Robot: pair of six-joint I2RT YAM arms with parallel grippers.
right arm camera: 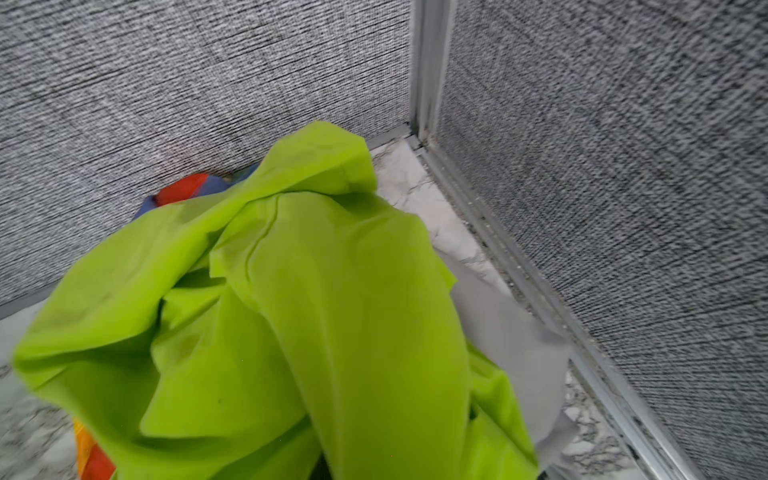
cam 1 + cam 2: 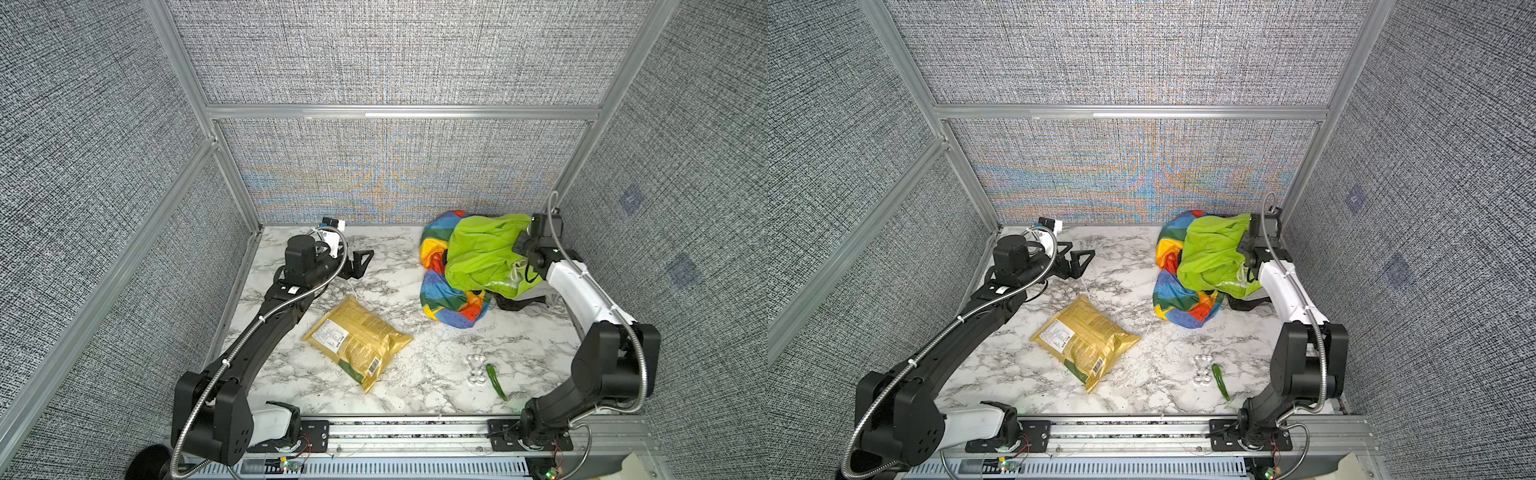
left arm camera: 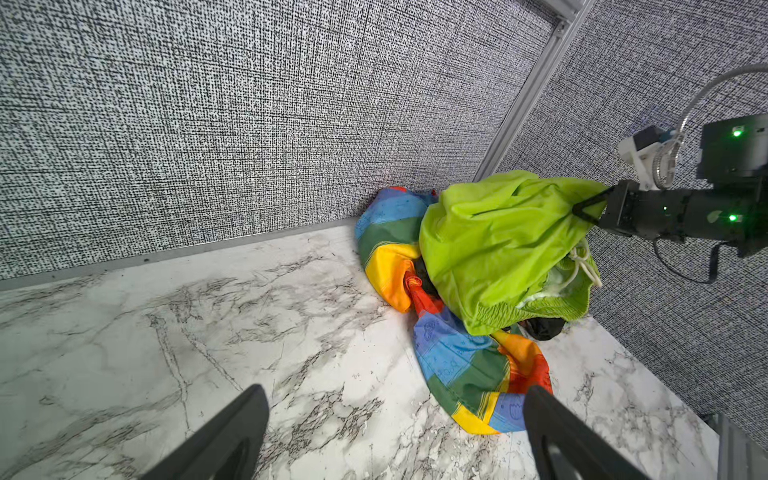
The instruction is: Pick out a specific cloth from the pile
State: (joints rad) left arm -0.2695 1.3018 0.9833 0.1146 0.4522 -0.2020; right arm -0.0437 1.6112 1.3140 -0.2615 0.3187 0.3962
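Right fingers (image 3: 584,211) clamped on the lime-green cloth (image 2: 482,249), gripping a raised corner, upper right in both top views. Rainbow cloth (image 2: 442,305) sits under it in the pile (image 2: 469,274) — lower edge spread on the tabletop (image 2: 390,266). Left fingers (image 3: 232,436) wide apart, holding nothing — upper left, well apart from the pile.

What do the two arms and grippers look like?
The left arm is mostly black; the right arm has a white forearm shell between black joints. A ribbed silver conduit runs along each. The left gripper and right gripper have black triangular fingers. Green lights glow at the right wrist.
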